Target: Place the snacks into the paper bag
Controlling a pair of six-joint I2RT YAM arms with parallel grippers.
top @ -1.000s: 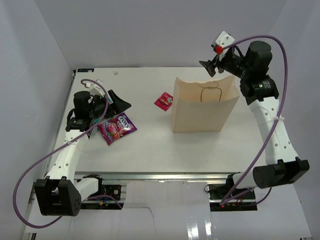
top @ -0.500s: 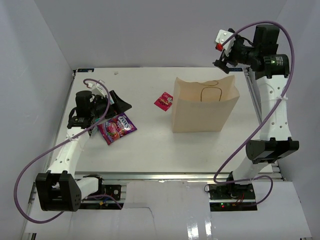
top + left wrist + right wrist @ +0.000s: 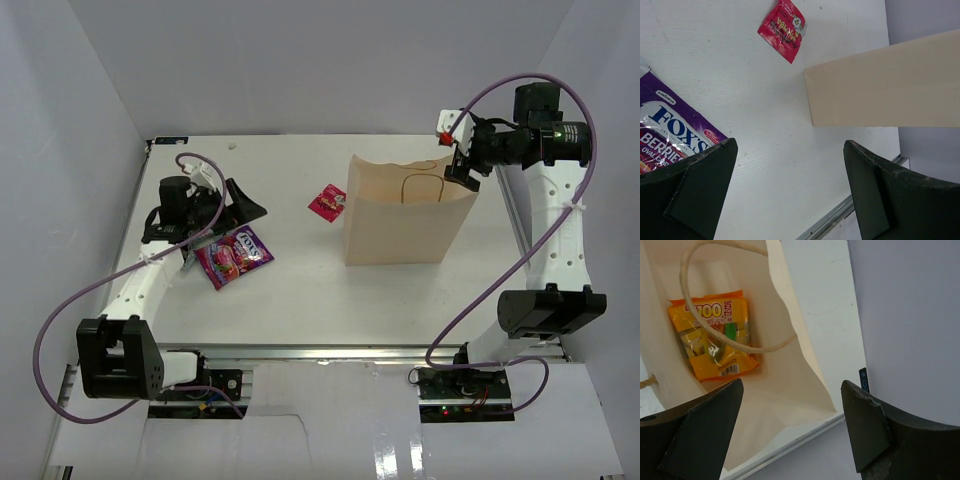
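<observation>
The tan paper bag (image 3: 408,215) stands upright at the table's back right; it also shows in the left wrist view (image 3: 880,85). The right wrist view looks into the bag (image 3: 790,380), where an orange-yellow snack packet (image 3: 715,332) lies at the bottom under a handle loop. My right gripper (image 3: 458,158) hovers open and empty over the bag's right rim. A purple snack packet (image 3: 233,256) lies at the left, also in the left wrist view (image 3: 670,132). A small pink-red packet (image 3: 327,202) lies left of the bag (image 3: 782,30). My left gripper (image 3: 245,208) is open and empty above the purple packet.
White walls enclose the table on three sides. A metal rail (image 3: 330,352) runs along the near edge. Purple cables loop from both arms. A silvery packet corner (image 3: 643,65) peeks out beside the purple packet.
My right gripper has swung down and to the right, from high behind the bag to just above its right rim. My left gripper has shifted slightly down.
</observation>
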